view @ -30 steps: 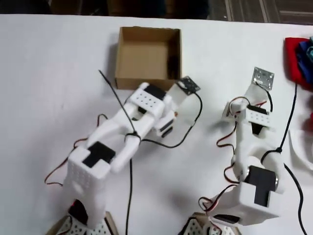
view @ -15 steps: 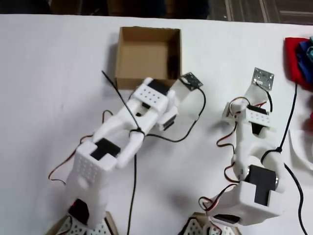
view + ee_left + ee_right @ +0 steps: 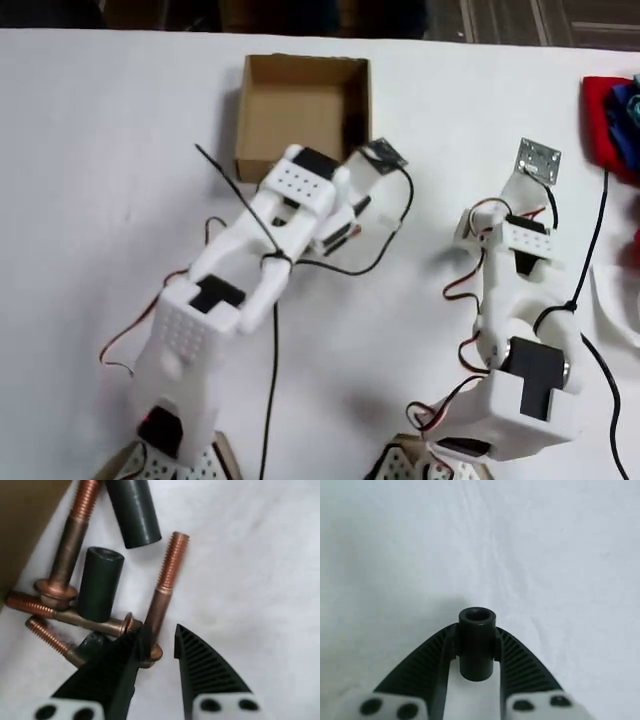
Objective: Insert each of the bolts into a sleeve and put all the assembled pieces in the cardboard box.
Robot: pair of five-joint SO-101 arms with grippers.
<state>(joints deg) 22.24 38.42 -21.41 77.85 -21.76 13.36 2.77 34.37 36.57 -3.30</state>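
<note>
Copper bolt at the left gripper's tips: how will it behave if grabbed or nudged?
The bolt looks solid metal: probably rigid, heavy for its size. Its round shank lies on the table, so a nudge may roll it in an arc around the flanged head. The left gripper, open at the head end, might slip on smooth metal.

Right hand (image 3: 476,647) is clamped on a black sleeve (image 3: 476,642), one ribbed black finger (image 3: 427,667) on each side. Sleeve stands upright between them, open bore facing the camera. White desk (image 3: 545,555) sits behind it, with a faint shadow near the sleeve.
</note>
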